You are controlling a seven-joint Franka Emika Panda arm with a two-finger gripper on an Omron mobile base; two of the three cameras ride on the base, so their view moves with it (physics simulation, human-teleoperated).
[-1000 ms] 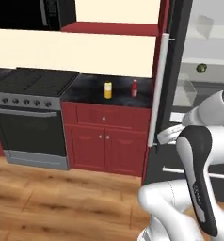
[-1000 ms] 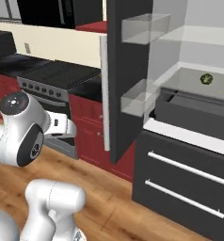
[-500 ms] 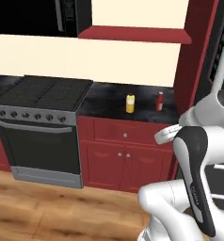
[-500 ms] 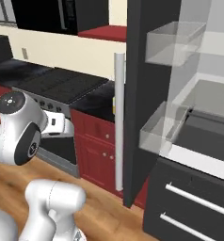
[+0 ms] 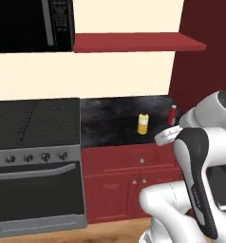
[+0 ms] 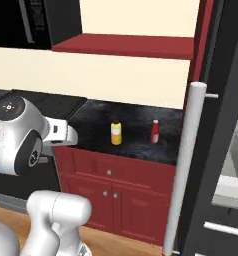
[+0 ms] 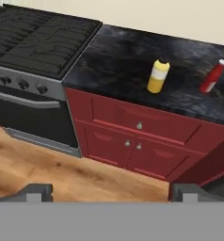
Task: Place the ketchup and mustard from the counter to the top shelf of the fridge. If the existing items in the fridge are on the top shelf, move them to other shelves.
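Observation:
The mustard (image 5: 142, 124) (image 6: 116, 134) (image 7: 158, 76) is a yellow bottle standing upright on the black counter (image 7: 123, 56). To its right stands the ketchup (image 5: 172, 115) (image 6: 154, 131) (image 7: 212, 76), a slim red bottle with a white cap. In the hand view my gripper (image 7: 113, 193) is open and holds nothing; it hangs over the wooden floor, well short of the counter and both bottles. The fridge door (image 6: 218, 150) stands open at the right of the right base view, with its long grey handle (image 6: 188, 165). The fridge's top shelf and the items inside are out of view.
A black stove (image 5: 34, 123) (image 7: 34, 37) adjoins the counter on the left, under a microwave (image 5: 29, 23). A red wall shelf (image 5: 134, 42) hangs above the bottles. Red cabinet doors (image 7: 137, 141) sit below the counter. Wooden floor (image 7: 48, 164) lies in front.
The whole picture has shifted: the base has moved, so the fridge has slid off to the right and the counter with both bottles sits nearer and more central. The gripper stays open.

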